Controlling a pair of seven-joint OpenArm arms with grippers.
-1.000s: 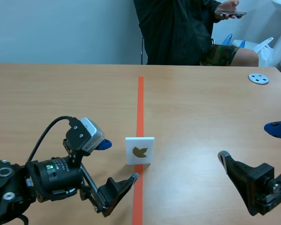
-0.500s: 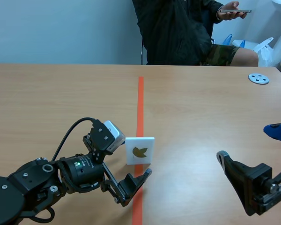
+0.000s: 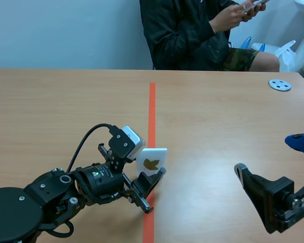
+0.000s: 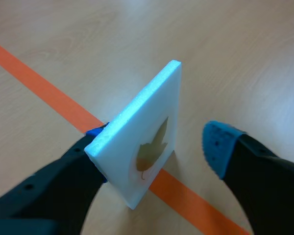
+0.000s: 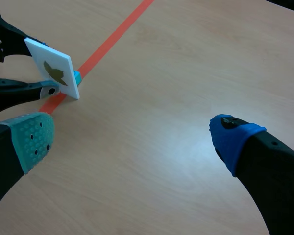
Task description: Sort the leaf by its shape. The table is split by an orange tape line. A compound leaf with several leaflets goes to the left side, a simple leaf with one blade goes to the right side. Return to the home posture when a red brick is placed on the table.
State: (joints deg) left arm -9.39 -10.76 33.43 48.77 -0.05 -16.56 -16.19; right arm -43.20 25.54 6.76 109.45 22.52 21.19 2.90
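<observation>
A white foam card (image 3: 153, 162) with one brownish lobed leaf (image 4: 151, 149) printed on it stands upright on the orange tape line (image 3: 152, 109). My left gripper (image 3: 149, 170) straddles the card (image 4: 137, 147). One finger rests against the card's back. The other blue pad (image 4: 216, 144) stands a gap away from the leaf face, so the gripper is open. My right gripper (image 3: 267, 155) hovers wide open low at the right, holding nothing. In the right wrist view the card (image 5: 53, 72) is ahead of the right gripper (image 5: 132, 132), beyond its grey-green pad (image 5: 33, 137).
A small grey disc (image 3: 279, 84) lies at the far right of the table. A person (image 3: 192, 35) in dark clothes sits across the table, looking at a phone. Bare tabletop lies on both sides of the tape line.
My left arm has moved forward and right until its fingers are around the card, and they have narrowed. The person has raised the phone. The right arm has kept still.
</observation>
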